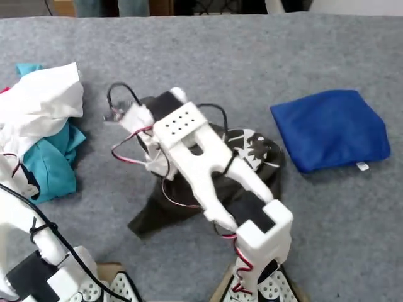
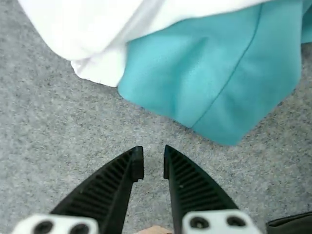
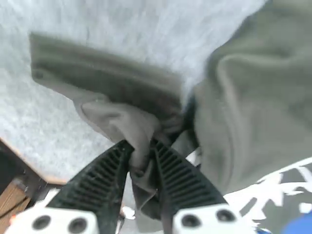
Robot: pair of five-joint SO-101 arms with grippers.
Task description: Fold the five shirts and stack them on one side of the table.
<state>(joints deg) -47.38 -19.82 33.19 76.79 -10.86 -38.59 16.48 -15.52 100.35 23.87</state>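
Evidently the right gripper (image 3: 142, 150) is clamped on a bunched fold of the dark shirt (image 1: 160, 212), the cloth squeezed between its ribbed fingers (image 3: 106, 175) at what looks like a hem or sleeve edge; a pinch at the edge rather than mid-cloth would let the fabric be drawn out flat or turned over itself, so I judge this the start of a fold; in the high view the right arm (image 1: 201, 157) stretches across that shirt, which lies crumpled in the middle of the grey table (image 1: 220, 50) with its white print (image 1: 253, 143) partly showing; the blue shirt (image 1: 330, 129) sits folded into a neat pad off to one side, well apart from the rest, probably as the base of the stack; the white shirt (image 1: 44, 100) and the teal shirt (image 1: 47, 160) lie heaped together on the opposite side, unfolded, the white draped over the teal, seemingly waiting their turn; the left gripper (image 2: 153, 158) hangs low over bare table near the teal shirt's edge, its jaws only narrowly parted and holding nothing, likely kept clear of the working arm.
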